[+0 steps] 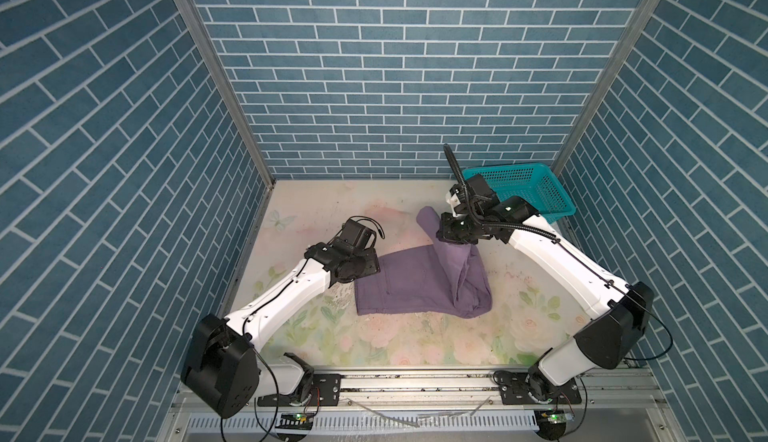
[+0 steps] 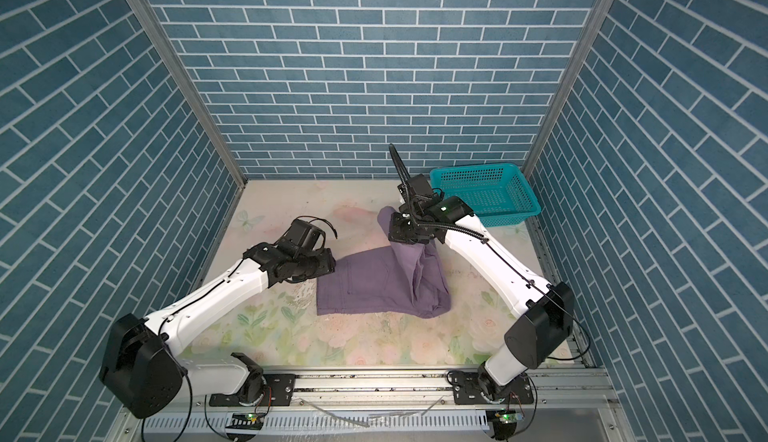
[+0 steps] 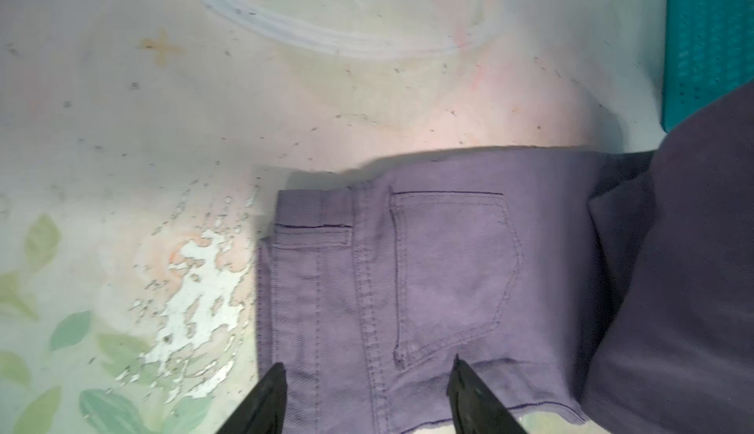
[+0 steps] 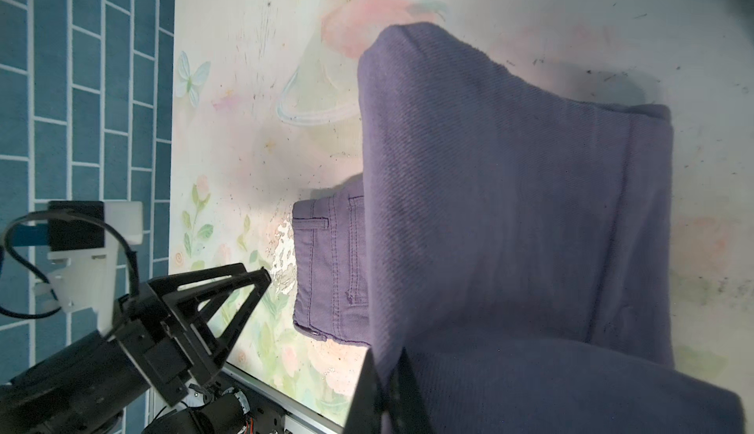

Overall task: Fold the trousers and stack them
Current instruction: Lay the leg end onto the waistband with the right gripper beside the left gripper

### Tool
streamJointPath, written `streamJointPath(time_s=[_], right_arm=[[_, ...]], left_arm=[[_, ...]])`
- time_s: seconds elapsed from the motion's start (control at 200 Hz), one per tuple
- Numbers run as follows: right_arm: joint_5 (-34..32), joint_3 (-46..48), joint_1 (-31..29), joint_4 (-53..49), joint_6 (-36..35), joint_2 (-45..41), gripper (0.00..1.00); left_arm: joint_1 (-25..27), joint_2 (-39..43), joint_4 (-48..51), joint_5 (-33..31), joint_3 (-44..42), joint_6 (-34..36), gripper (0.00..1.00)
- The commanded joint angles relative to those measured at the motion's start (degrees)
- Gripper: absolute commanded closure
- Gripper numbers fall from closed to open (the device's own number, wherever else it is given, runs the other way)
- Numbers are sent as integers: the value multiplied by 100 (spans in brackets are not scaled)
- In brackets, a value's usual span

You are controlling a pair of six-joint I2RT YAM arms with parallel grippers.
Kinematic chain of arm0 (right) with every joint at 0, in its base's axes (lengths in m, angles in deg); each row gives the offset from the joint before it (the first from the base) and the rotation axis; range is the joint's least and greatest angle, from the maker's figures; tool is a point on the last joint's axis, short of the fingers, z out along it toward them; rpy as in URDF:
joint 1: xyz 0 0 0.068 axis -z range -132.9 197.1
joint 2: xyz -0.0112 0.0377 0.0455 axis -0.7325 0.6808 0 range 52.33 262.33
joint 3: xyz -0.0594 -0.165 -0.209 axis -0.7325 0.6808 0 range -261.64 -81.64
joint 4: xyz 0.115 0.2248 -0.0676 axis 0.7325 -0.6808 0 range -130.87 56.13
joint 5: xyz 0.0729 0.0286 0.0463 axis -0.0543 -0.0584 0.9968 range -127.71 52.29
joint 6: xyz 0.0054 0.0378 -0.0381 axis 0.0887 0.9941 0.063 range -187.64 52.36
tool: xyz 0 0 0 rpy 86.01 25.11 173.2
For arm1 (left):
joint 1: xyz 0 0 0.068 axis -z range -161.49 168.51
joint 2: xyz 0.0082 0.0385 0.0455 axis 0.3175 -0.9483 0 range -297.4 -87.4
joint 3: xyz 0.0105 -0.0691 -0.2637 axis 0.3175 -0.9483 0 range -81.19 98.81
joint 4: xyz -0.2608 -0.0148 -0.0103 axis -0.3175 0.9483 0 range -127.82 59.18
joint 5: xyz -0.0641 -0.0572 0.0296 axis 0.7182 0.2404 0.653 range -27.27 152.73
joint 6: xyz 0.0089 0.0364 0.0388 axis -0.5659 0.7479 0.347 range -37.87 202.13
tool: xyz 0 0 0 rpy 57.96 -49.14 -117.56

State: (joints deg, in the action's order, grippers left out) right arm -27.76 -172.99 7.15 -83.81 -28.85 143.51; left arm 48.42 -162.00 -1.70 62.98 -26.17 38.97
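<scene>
- My right jaws pinch a leg of the trousers (image 1: 415, 282), holding it up above the flat rest.
- My left jaws stand apart over the waistband end.
- Trousers lie mid-worktop (image 1: 395, 348).

Muted purple trousers (image 1: 399, 290), partly folded

Cam layout: one overhead stereo head, plus one cam on each wrist.
Both top views look steeply down from high above the near rail onto the whole table (image 1: 386, 348), both arms and the brick walls; they are far off and framed almost identically. The left wrist cam sits close over the trousers (image 3: 310, 309) waistband with the left gripper (image 3: 367, 362) tips at the frame edge. It faces the basket (image 3: 710, 44), which both top views also show. The right wrist cam looks down along the held-up cloth, close in. It shares the back pocket (image 4: 358, 248) with the left wrist cam and also catches the left gripper.
</scene>
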Motion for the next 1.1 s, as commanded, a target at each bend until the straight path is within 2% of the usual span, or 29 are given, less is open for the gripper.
streamJointPath(time_s=[0.0,0.37,0.53,0.74,0.845,1.095], right_arm=[[102,-381,-215,174,151,205,100],[-103,-474,-979,387,346,907,100],[-294,-452,-1276,555,477,1058,100],[-665,-211,-1567,1155,838,1247,100],[-777,-294,-1685,1316,940,1453,100],[-676,-572,-1952,1552,1090,2112,100]], left_arm=[[-79,67,220,-134,-327,-57,35],[-257,-104,-112,-47,-837,-114,32],[-253,-332,-360,-13,-1012,-145,50],[-253,-625,-755,43,-1285,-213,55],[-253,-709,-1028,36,-1478,-314,62],[-258,-862,-1606,210,-1928,-484,63]])
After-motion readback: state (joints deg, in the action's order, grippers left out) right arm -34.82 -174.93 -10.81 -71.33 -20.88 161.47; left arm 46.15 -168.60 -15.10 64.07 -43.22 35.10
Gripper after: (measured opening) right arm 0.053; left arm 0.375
